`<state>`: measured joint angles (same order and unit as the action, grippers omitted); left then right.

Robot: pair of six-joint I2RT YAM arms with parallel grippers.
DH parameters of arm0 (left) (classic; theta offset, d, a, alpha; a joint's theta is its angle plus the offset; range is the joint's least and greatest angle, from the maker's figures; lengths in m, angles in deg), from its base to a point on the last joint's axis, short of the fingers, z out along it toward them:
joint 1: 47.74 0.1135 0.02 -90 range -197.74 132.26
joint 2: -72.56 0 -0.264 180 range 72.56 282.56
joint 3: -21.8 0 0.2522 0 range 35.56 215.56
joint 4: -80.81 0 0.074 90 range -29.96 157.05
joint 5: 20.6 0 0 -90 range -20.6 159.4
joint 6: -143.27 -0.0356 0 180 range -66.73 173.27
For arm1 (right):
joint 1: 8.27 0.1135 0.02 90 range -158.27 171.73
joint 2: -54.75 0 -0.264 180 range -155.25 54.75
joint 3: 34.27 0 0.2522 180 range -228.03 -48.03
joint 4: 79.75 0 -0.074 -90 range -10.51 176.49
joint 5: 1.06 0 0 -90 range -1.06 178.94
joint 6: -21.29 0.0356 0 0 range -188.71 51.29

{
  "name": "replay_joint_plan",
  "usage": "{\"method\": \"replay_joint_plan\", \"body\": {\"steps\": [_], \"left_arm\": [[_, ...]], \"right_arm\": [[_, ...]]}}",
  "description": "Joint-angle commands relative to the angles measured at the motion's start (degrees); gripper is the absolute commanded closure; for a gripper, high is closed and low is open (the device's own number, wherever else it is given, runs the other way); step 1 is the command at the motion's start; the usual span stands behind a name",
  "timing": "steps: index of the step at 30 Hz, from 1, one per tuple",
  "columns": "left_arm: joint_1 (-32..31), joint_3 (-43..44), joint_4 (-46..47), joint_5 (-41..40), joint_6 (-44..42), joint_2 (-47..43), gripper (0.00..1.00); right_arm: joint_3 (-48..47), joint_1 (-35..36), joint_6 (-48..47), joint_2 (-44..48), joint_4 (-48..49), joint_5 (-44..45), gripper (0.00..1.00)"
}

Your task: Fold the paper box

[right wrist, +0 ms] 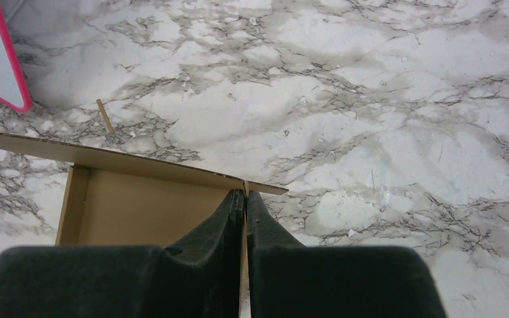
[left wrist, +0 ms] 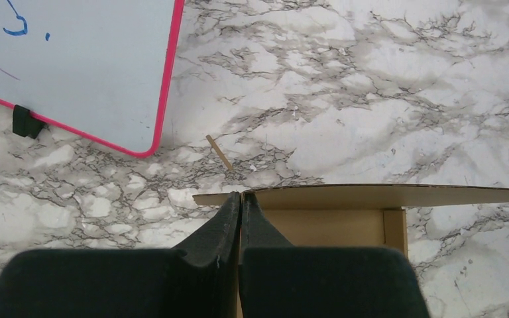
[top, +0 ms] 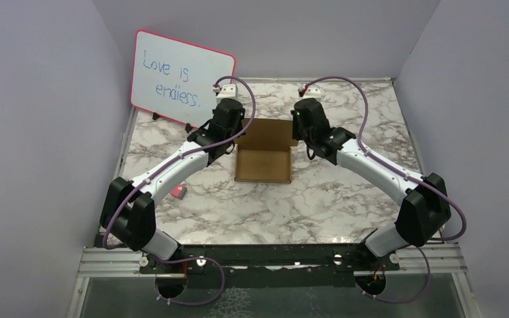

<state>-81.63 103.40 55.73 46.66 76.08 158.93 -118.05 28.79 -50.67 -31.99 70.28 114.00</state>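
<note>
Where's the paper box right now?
Top view: the paper box lies centre of the marble table, right of the whiteboard, its far flap pinched by the left end effector and right end effector.

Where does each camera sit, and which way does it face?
Top external: above, behind the bases, looking down on the table, left arm, right arm, paper box.
Left wrist: looks down past the left gripper, pinching the box flap.
Right wrist: same, right gripper.
Shared: wrist views both show that flap and the whiteboard.
</note>
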Motion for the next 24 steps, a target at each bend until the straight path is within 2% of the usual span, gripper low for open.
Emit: {"method": "replay_joint_plan", "body": {"steps": [1,4,14,20,24], "left_arm": [[-0.30,-2.31,7.07,0.70,4.60,-2.83,1.00],[-0.30,-2.46,7.29,1.70,5.58,-2.71,1.00],[0.13,-3.84,7.58,2.84,5.75,-4.17,1.00],[4.33,-3.88,5.91,6.19,2.21,-6.35,0.85],[9.16,-3.90,4.74,15.75,-1.16,-8.11,0.73]], "right_arm": [[-1.11,0.38,3.05,-0.12,3.61,2.33,0.90],[-3.28,0.42,4.49,-2.06,1.90,3.64,0.90],[-3.19,0.25,4.47,-3.39,5.76,3.70,0.87],[-2.13,-2.75,1.73,-1.59,5.24,-1.77,0.80],[-1.20,-5.52,-3.79,0.52,6.04,-11.15,0.70]]}}
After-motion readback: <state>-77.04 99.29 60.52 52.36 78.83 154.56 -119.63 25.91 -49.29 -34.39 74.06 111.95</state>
